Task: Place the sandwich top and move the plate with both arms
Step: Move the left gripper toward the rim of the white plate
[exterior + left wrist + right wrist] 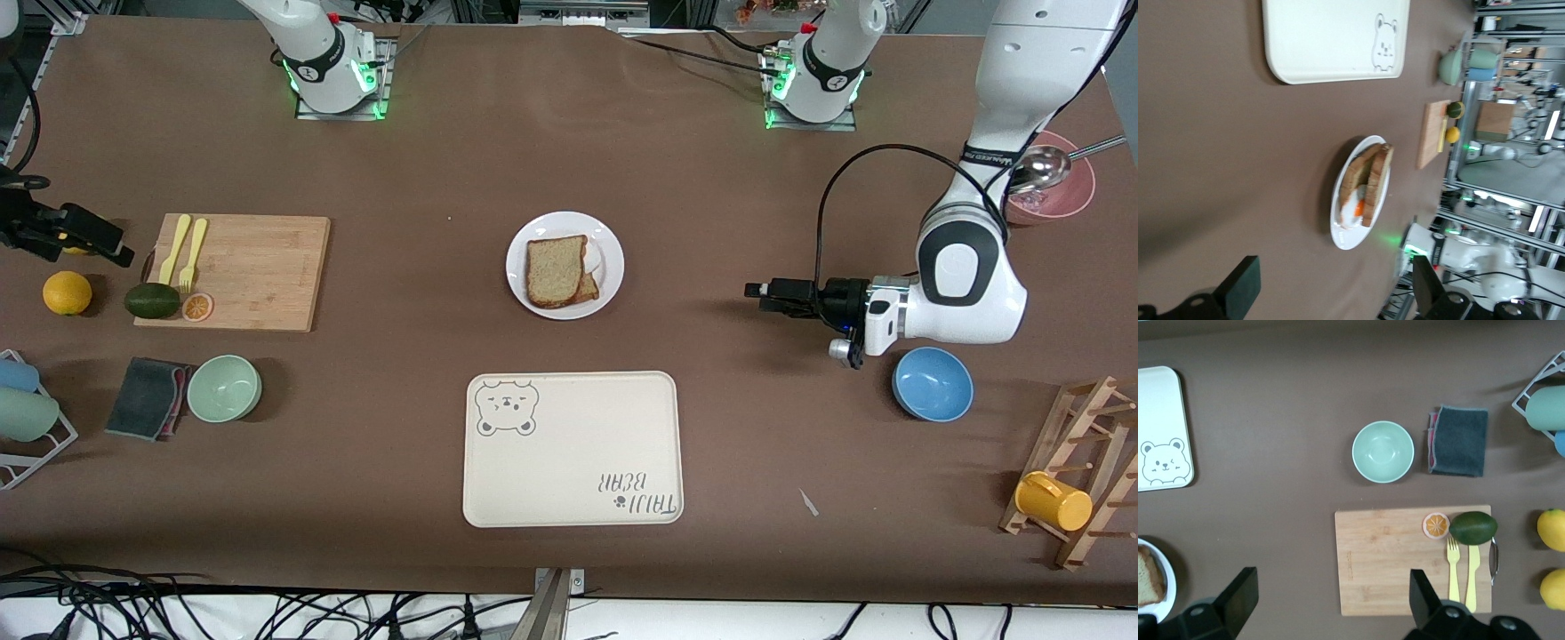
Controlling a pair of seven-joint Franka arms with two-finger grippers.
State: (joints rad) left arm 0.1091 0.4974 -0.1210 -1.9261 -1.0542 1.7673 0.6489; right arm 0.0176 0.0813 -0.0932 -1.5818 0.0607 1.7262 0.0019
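"TAIJI BEAR" tray (573,449) nearest, sandwich top (556,269) on plate (611,251)

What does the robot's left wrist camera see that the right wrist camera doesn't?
Only the left wrist view shows the whole round white plate with the pale speckled bread slice on top and something white and orange under it, plus the right arm's base. Only the right wrist view shows the folded dark grey cloth, the yellow plastic fork and knife, the orange slice and a second yellow lemon. Both show the cream bear tray, the pale green bowl, the wooden cutting board and the avocado. Each view shows its own open claw.
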